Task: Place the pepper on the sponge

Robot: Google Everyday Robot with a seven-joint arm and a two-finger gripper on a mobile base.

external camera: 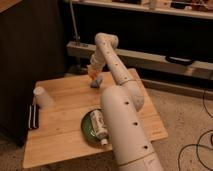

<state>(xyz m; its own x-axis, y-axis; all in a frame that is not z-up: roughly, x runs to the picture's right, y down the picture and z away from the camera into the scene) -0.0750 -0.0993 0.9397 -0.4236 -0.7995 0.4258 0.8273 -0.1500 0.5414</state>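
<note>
Now, gripper (92, 72): over far side of tabletop (65, 120), just above sponge (97, 81)
Fingers (93, 68): pinching pepper (91, 74)
Sponge: flat on tabletop, beneath pepper

Table (60, 142) is holding one sponge (96, 82), one cup (42, 97), one plate (85, 131), one bottle (98, 125); one gripper (93, 70) is gripping one pepper (91, 74) above the sponge.

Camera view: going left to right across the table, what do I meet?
Striped flat item → white cup → green plate carrying the white bottle. The sponge, with the gripper and pepper right over it farther back, shares the plate's column, so it is left unordered.
</note>
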